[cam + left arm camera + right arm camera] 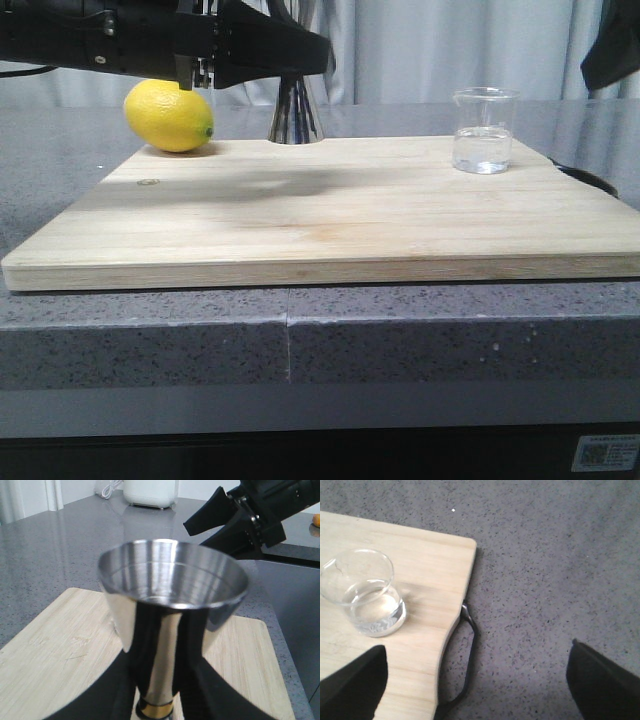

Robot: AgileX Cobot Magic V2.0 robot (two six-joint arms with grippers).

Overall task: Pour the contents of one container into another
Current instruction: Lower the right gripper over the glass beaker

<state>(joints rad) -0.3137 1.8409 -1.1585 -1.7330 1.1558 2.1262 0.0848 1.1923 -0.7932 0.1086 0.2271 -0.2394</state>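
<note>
With my left gripper [155, 700] clamped on the jigger [172, 610] at the board's [300, 220] far edge, and my right gripper [470, 680] hanging open off the board's corner near the part-filled beaker [365, 592], grasping that beaker comes next.

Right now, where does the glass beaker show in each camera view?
Front view: glass beaker stands far right on the wooden cutting board, near its back edge.
Left wrist view: not in it.
Right wrist view: at left, near the board's corner.
Shared landmark: the cutting board.
</note>
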